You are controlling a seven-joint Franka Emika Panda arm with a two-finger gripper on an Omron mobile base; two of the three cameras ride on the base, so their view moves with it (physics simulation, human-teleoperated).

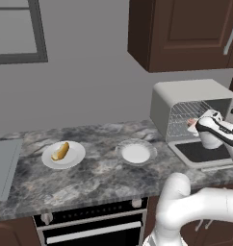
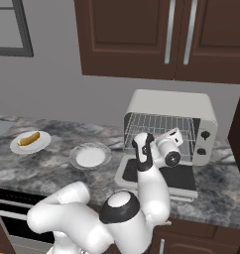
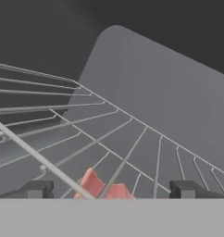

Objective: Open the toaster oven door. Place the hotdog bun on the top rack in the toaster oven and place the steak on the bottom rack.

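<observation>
The light grey toaster oven [image 1: 186, 96] [image 2: 171, 106] stands on the counter with its door [image 1: 205, 153] [image 2: 184, 179] folded down flat in front. My gripper [image 1: 194, 125] [image 2: 177, 136] [image 3: 111, 190] reaches into the oven mouth, jaws wide apart. The pinkish-red steak [image 3: 102, 187] [image 1: 190, 123] lies on the wire rack [image 3: 132, 139] between the fingertips, touched by neither. I cannot tell which rack it rests on. The golden hotdog bun [image 1: 60, 151] [image 2: 29, 139] sits on a white plate [image 1: 76, 156] far to the left.
An empty white bowl [image 1: 135, 153] [image 2: 90, 156] sits on the marble counter between the plate and the toaster oven. Dark wall cabinets [image 1: 186, 33] hang above. A black built-in oven [image 1: 89, 226] sits under the counter, and a grey sink edge [image 1: 3, 163] is at far left.
</observation>
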